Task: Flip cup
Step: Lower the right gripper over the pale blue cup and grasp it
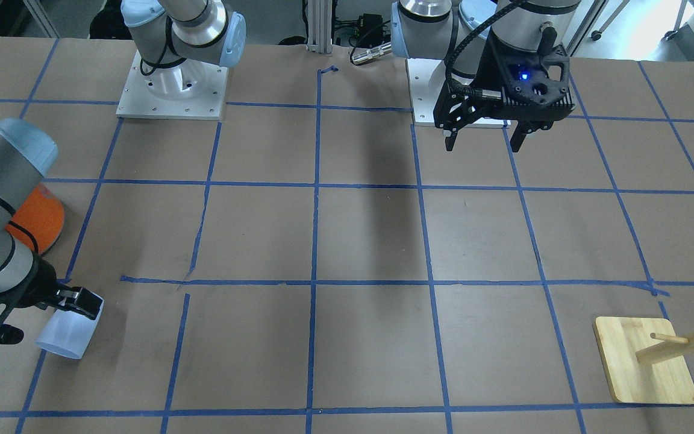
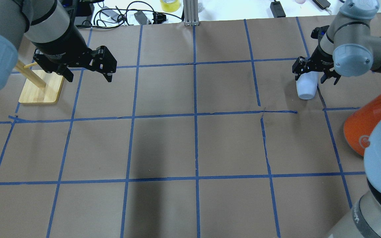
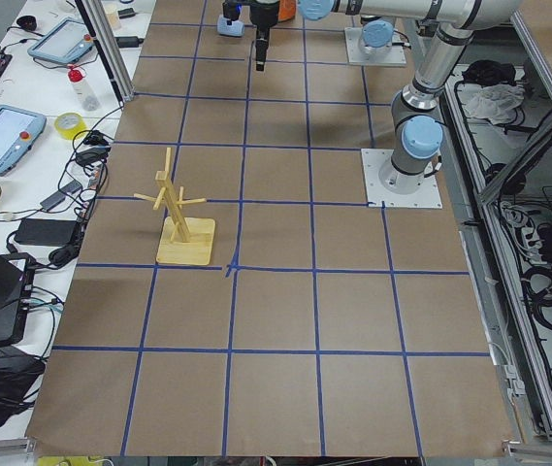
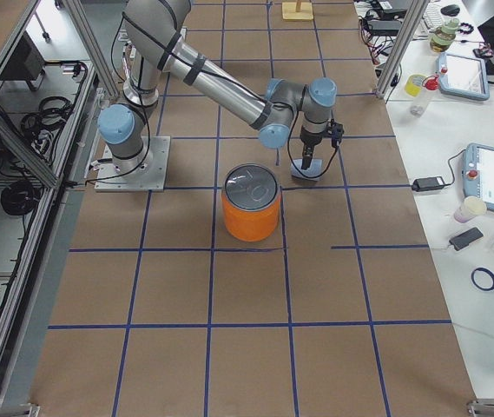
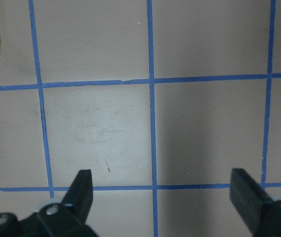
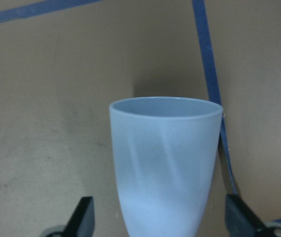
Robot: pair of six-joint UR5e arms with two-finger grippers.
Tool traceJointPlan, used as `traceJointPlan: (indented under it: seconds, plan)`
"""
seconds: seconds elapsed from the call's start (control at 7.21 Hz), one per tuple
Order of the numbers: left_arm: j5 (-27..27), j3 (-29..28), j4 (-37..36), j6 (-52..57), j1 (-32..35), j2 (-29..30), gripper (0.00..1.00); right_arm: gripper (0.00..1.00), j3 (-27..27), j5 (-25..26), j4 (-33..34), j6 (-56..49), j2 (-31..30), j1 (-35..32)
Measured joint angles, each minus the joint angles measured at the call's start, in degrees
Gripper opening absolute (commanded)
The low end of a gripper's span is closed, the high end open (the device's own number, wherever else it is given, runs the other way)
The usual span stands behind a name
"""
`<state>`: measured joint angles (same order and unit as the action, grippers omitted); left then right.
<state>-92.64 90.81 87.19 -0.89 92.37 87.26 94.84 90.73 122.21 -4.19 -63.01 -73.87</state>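
Observation:
The small pale lavender-blue cup [image 1: 67,334] is tipped over near the table's far right part [image 2: 306,87], its open rim pointing away from my right gripper [image 1: 52,319]. In the right wrist view the cup [image 6: 165,163] fills the middle, and the right gripper [image 6: 161,217] is open, its fingers on either side of the cup's base with a gap on each side. The cup also shows small in the exterior right view [image 4: 304,170]. My left gripper [image 2: 89,78] hangs open and empty above the table, far from the cup [image 5: 162,185].
A large orange can [image 2: 362,129] with a silver top [image 4: 251,187] stands just to the right of the cup, near the right arm. A wooden peg rack on a bamboo base [image 2: 41,91] stands on the far left, beside the left gripper. Blue tape lines grid the brown table.

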Motion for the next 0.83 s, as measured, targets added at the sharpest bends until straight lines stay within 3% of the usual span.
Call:
traceJointPlan:
  seconds: [0.42,0.55,0.69,0.83]
  plan:
    - [0.0,0.0,0.0,-0.2,-0.1,0.0,1.00,0.94,-0.9,0.7,2.5,0.3,3.3,0.2]
    - [0.0,0.0,0.0,-0.3,-0.1,0.0,1.00,0.77,-1.0,0.7,3.4,0.3,4.3,0.2]
    - [0.0,0.0,0.0,-0.3,-0.1,0.0,1.00,0.42,-1.0,0.7,3.7,0.2,4.7,0.2]
    - [0.0,0.0,0.0,-0.4,-0.1,0.0,1.00,0.25,-1.0,0.4,3.8,0.0,4.6,0.2]
